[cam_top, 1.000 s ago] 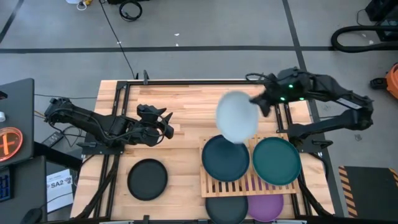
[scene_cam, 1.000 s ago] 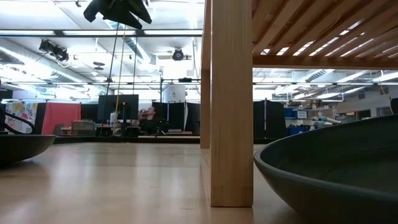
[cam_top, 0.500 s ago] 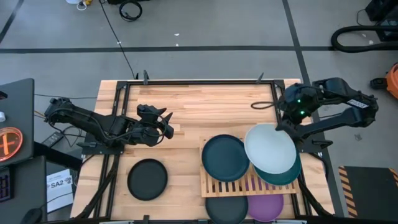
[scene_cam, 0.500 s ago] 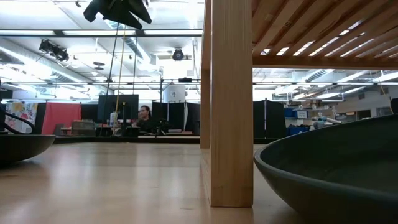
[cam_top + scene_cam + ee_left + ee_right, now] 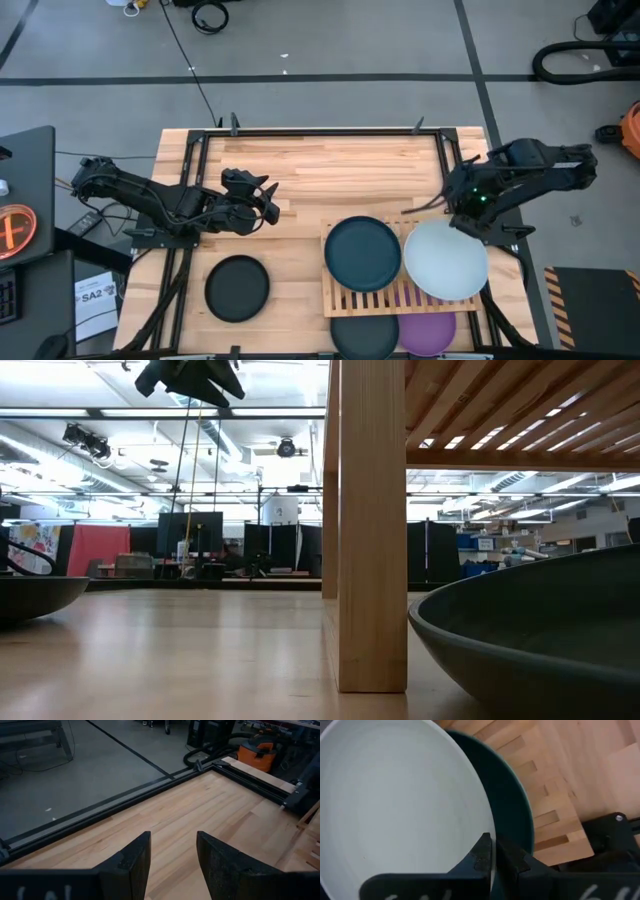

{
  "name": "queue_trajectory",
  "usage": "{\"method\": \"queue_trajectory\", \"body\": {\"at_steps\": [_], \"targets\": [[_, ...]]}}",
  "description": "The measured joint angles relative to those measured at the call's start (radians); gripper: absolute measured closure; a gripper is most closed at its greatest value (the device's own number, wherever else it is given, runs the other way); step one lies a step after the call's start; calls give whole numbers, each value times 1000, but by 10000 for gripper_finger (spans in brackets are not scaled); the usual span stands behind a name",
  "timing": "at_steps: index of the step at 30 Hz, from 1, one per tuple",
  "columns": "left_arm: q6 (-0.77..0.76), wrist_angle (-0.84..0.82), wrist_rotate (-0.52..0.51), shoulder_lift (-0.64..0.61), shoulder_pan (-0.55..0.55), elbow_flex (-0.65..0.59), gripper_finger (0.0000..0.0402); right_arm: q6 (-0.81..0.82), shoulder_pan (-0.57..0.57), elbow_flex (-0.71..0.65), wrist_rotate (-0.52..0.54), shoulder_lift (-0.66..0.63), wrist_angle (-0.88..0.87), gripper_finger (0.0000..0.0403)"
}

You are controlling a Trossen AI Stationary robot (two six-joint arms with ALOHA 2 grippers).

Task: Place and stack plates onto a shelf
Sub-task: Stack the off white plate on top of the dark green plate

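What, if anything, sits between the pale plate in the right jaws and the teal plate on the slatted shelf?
Nothing visible: the round pale blue-grey plate, held by the right gripper, hangs directly over the teal plate.

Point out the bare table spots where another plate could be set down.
Free: the wide far strip of table behind the shelf, and the patch between the black plate and the shelf. Crowded: the shelf, where the right hand holds the pale plate over the teal one.

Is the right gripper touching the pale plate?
Touching. In the right wrist view, the right gripper has both fingers closed on the rim of the pale plate, which hangs over the teal plate.
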Motion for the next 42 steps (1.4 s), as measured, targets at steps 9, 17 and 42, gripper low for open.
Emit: {"method": "queue_trajectory", "body": {"at_steps": [9,17,42], "targets": [[0,0,0,0,0,0,237,2,73,-3,74,0,-1,381],[0,0,0,0,0,0,237,-7,73,-3,74,0,-4,375],[0,0,0,0,0,0,237,-5,73,-3,74,0,-4,281]]}}
